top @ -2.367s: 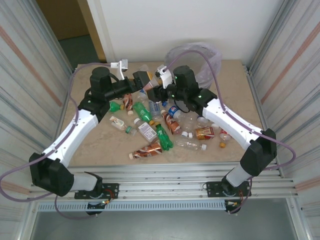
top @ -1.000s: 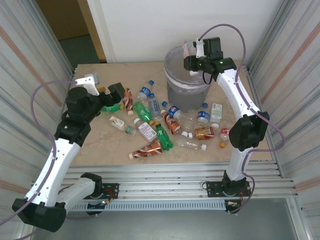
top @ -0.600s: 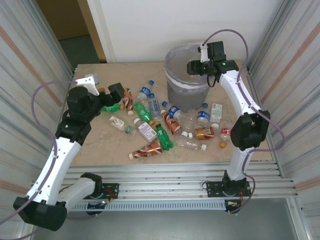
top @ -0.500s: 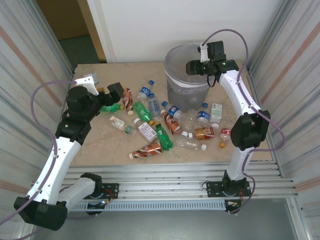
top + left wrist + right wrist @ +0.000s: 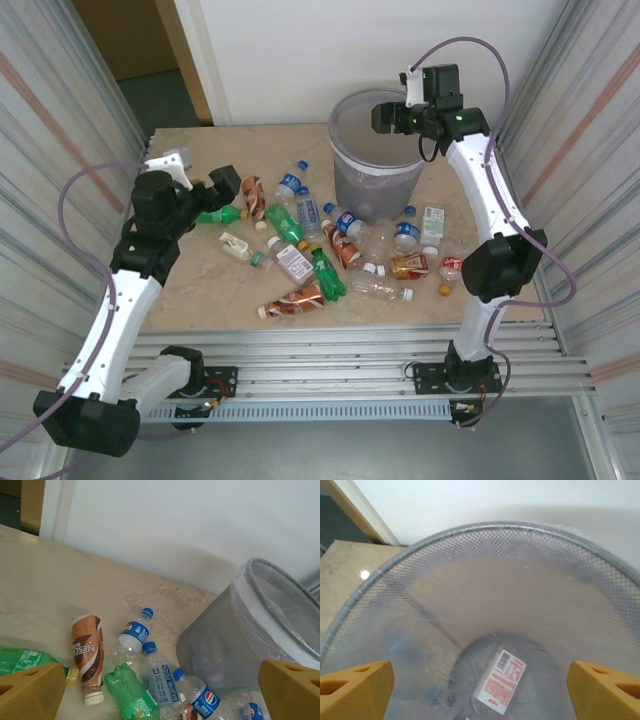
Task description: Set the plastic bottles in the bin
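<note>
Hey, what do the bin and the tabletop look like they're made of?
The bin looks like matte grey mesh, metal or plastic: a fine grid shows across its wall. Its liner looks like thin clear plastic film, wrinkled at the rim. The tabletop looks like polished beige marble or a laminate imitation: faint veining, one glare spot.

Setting: a robot lab test cell. Evidence:
- Left arm (image 5: 125,290) and right arm (image 5: 485,190) are bolted to aluminium rails (image 5: 330,352) at the near edge of a table (image 5: 200,290) with a beige stone-look top.
- Ribbed panels (image 5: 50,130) wall in both sides, and a plain white wall (image 5: 300,50) stands behind.
- Purple cables (image 5: 72,195) loop loose off each arm.
- Bottles (image 5: 325,272) lie scattered on the top beside a mesh bin (image 5: 375,190).
- A doorway (image 5: 150,80) opens at the far left corner.
</note>
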